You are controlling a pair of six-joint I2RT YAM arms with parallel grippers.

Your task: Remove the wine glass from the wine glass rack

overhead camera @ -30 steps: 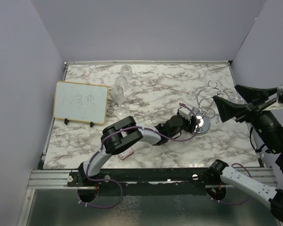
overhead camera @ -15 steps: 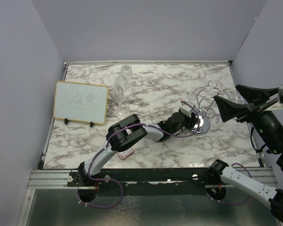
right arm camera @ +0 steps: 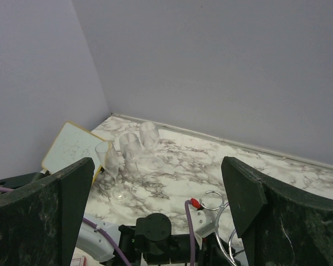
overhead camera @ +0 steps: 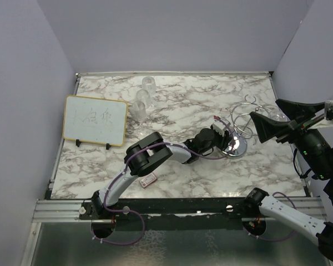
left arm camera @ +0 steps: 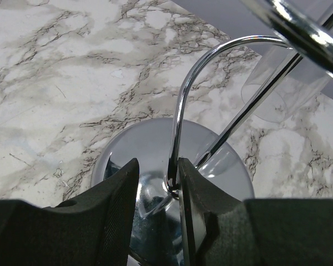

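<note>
The chrome wine glass rack (overhead camera: pixel 243 119) stands at the right of the table on its mirror disc base (left arm camera: pixel 155 144). A clear wine glass (left arm camera: pixel 280 83) hangs upside down from its loops on the far side. My left gripper (overhead camera: pixel 227 143) is down at the disc. Its fingers straddle the foot of the central post (left arm camera: pixel 173 166). The right finger (left arm camera: pixel 202 205) touches the post and a gap shows on the other side. My right gripper (overhead camera: pixel 265 110) is wide open and empty, high above the rack's right side (right arm camera: pixel 158 163).
Three more wine glasses (overhead camera: pixel 141 98) stand upright at the back left, also in the right wrist view (right arm camera: pixel 127 149). A framed whiteboard (overhead camera: pixel 95 120) leans at the left. A small red and white item (overhead camera: pixel 149 180) lies near the front edge.
My left arm has shifted slightly toward the back, closing its fingers at the rack's base around the post. The right arm has barely moved.
</note>
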